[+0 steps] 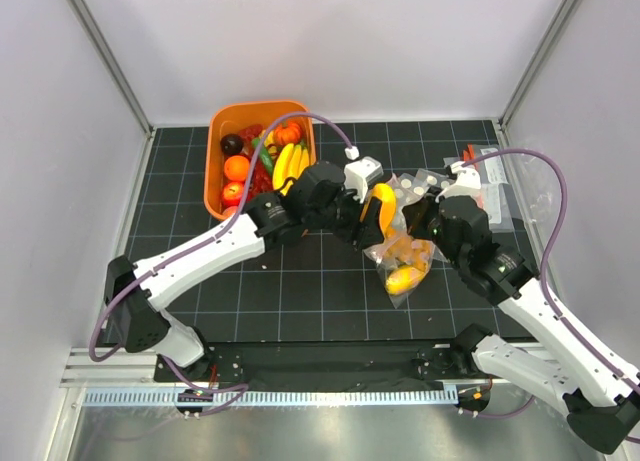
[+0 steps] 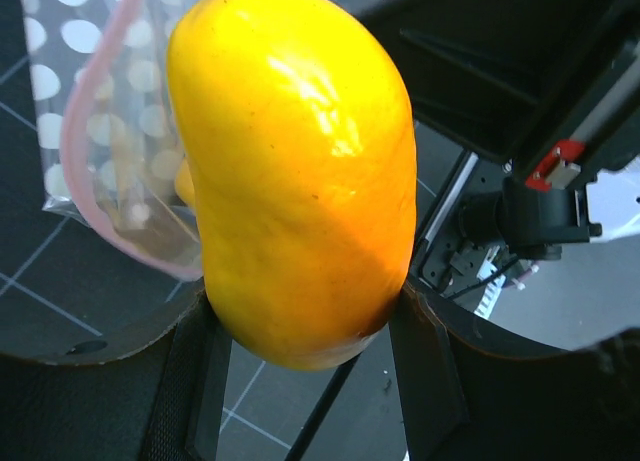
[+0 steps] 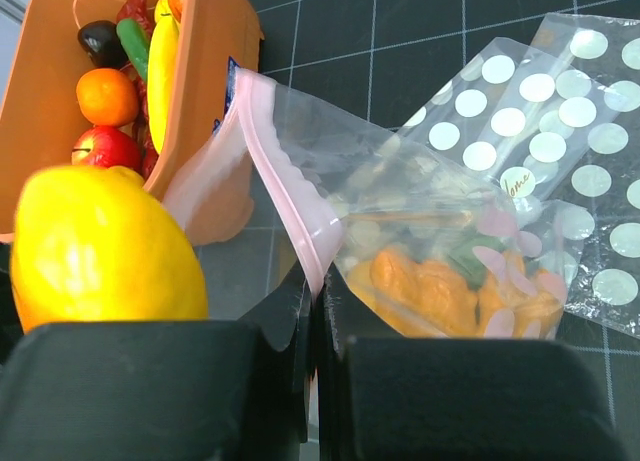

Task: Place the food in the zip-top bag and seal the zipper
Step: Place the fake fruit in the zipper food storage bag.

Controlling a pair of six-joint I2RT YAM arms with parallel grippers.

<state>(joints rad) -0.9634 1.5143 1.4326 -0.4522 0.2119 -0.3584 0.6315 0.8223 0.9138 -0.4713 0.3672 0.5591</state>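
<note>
Place: I take this for a robotics lab test cell.
Enclosure: plain white panels (image 1: 340, 41) held in aluminium posts (image 1: 105, 51) box my workspace in.
Floor: black gridded mat (image 1: 300, 281).
Mounting: metal rail (image 1: 100, 366) along the near edge.

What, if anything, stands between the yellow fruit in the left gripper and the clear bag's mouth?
Nothing visible. The left gripper holds the yellow fruit right beside the mouth of the zip-top bag, while the right gripper pinches the zipper, holding that edge up.
</note>
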